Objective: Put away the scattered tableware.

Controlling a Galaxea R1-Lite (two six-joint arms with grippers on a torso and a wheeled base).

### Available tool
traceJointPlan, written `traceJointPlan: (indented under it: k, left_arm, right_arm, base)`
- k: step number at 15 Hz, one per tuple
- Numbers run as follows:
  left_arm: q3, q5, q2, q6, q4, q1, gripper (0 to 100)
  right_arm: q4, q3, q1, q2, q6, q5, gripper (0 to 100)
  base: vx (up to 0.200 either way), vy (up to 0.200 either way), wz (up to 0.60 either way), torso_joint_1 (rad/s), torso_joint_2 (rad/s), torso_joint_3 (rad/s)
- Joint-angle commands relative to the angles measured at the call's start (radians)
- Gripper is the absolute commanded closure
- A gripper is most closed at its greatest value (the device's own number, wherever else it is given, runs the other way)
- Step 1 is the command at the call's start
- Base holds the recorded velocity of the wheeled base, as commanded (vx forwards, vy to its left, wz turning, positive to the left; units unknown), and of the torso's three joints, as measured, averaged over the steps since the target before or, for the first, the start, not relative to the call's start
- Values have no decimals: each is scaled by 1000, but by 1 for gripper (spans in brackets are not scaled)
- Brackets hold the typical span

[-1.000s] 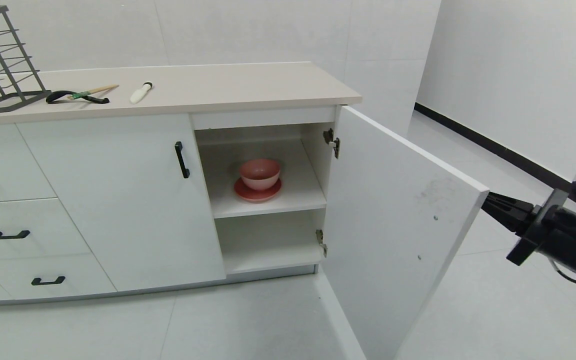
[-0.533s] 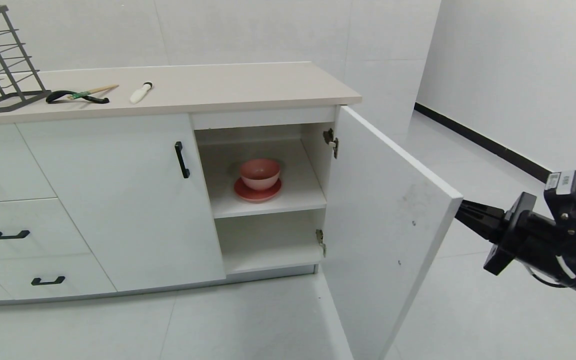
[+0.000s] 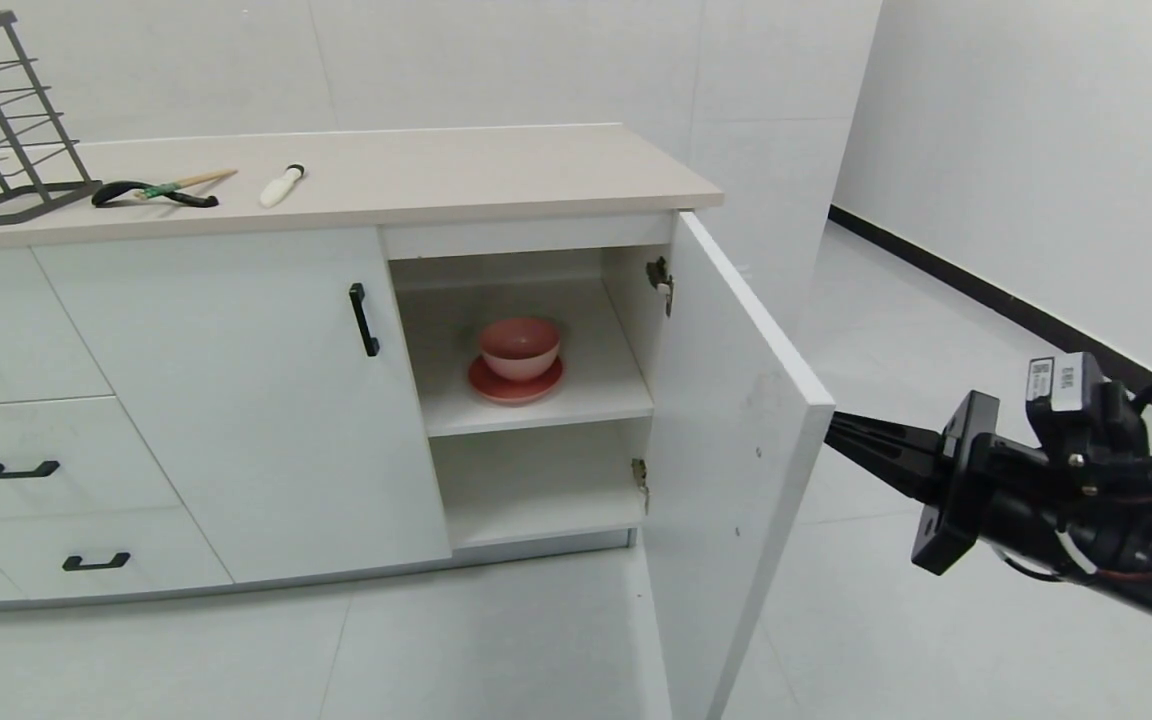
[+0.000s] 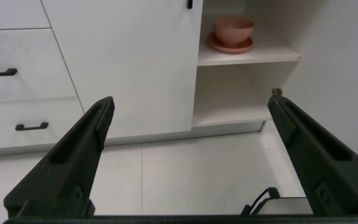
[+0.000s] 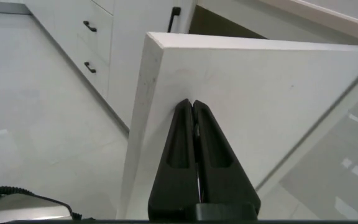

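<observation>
Right gripper [image 5: 192, 103] jaws pressed together, tips against outer face of the open cabinet door [image 3: 726, 420], near its free edge. A closing push would run toward the shelf [image 3: 596, 400]. Left gripper [image 4: 190, 101] jaws wide, empty

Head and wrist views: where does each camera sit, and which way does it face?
Head view: up high, facing down at the open cabinet door; right gripper at its edge.
Left wrist view: low, facing the shelves; open left gripper frames it.
Right wrist view: facing the door's outer face, shut fingers touching it.
Shared: head and left wrist views show the pink bowl.
</observation>
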Motion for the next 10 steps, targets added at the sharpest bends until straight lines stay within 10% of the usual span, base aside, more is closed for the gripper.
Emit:
traceJointPlan:
  k: [1, 10]
  left_arm:
    - [0, 0, 2, 0, 0, 0, 0]
    - [0, 0, 2, 0, 0, 0, 0]
  right_arm:
    - [0, -34, 41, 50, 1, 0, 100]
    - [0, -207, 159, 210, 2, -2, 100]
  base:
    - [0, 0, 0, 0, 0, 0]
    - [0, 0, 0, 0, 0, 0]
